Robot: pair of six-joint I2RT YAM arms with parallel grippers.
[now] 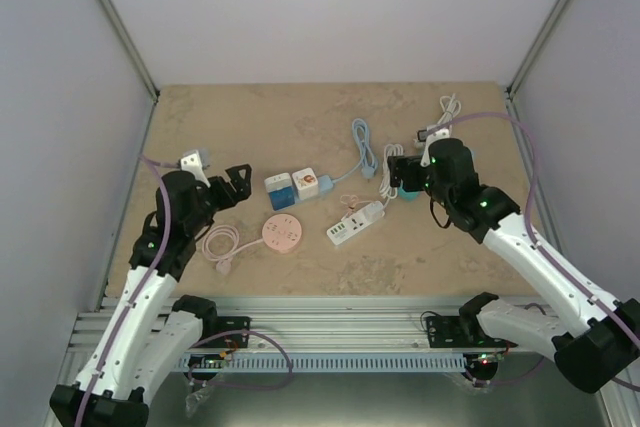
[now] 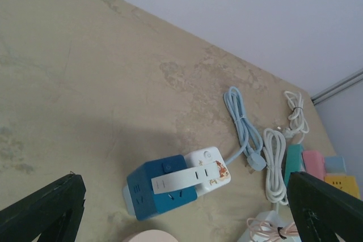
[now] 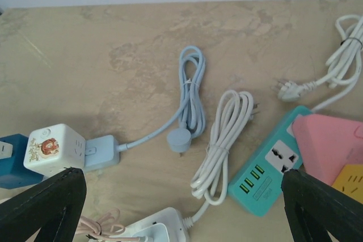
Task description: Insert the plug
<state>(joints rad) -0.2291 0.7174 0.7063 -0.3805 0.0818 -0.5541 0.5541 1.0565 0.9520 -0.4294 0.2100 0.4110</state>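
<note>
**Status: not started.** No plug is held and the light blue plug is not seated in a socket.

**Right gripper**: jaws spread wide, nothing between them. The fingers hang above the table without touching any item.
- The light blue plug lies flat on the table just ahead of the jaw gap, slightly left of its centre. Its light blue cable is bundled further ahead. It is probably the task plug, though the pictures do not settle this.
- The white coiled cable lies ahead, right of centre.
- The teal power strip sits beside the right finger, with an empty universal outlet facing up.
- The white cube socket sits just ahead of the left finger.

**Left gripper**: jaws fully apart and empty. The blue cube socket lies between the fingers and slightly ahead, touching neither.

**Remaining steps (judgement):**
1. Lower onto the plug and close on its body.
2. Lift it and turn the prongs toward a free outlet.
3. Align and press home.
4. Use the other arm to brace the socket if it slides.
</note>
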